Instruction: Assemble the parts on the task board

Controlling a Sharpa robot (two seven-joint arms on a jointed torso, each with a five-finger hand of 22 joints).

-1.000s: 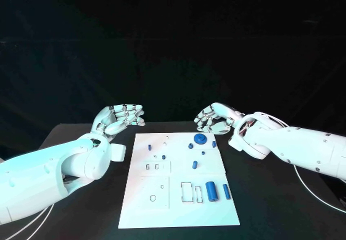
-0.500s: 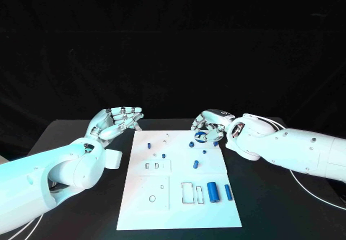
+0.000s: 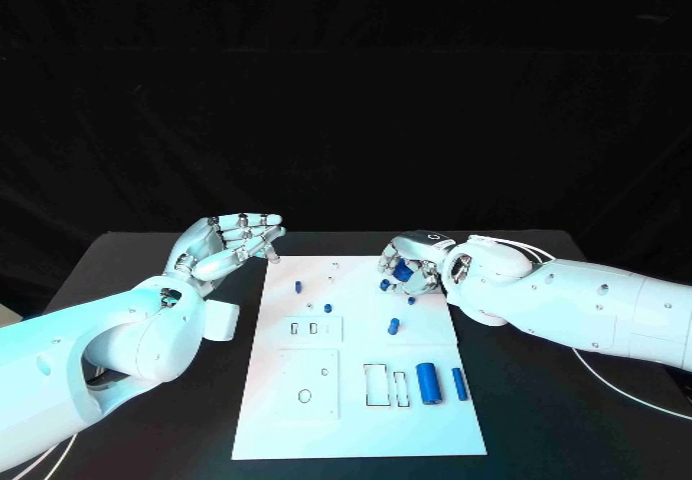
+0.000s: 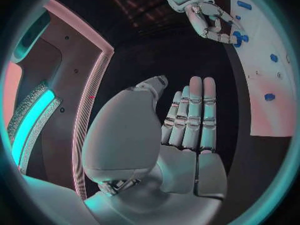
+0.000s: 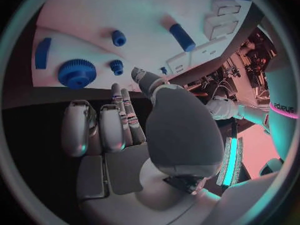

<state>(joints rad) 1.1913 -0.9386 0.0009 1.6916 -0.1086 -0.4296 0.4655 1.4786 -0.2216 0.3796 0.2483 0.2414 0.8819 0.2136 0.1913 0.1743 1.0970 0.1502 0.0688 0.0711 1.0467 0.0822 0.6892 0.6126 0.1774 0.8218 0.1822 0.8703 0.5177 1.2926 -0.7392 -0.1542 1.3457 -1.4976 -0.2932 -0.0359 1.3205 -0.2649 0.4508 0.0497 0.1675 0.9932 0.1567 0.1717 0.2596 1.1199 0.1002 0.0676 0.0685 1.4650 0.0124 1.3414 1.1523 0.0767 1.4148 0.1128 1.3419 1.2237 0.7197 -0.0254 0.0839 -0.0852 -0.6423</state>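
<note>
The white task board [image 3: 353,400] lies mid-table with several blue parts on it. A blue gear [image 3: 402,272] sits at its far right corner, also seen as the toothed gear [image 5: 77,73] flat on the board. My right hand [image 3: 414,264] hovers right over it with fingers curled down around it, and its fingertips [image 5: 116,92] stop just short of the gear with nothing held. My left hand [image 3: 231,243] is raised off the board's far left corner, and its fingers [image 4: 190,115] are straight and empty.
Two blue cylinders [image 3: 426,380] lie side by side near the board's right edge. A short cylinder [image 3: 392,325] and small pegs [image 3: 299,287] stand mid-board. Rectangular slots [image 3: 375,385] and a round hole [image 3: 304,396] are cut in the near half. Black table [image 3: 562,420] surrounds the board.
My right hand has come down and inward from above the far right corner to hover over the gear. The left hand has barely shifted.
</note>
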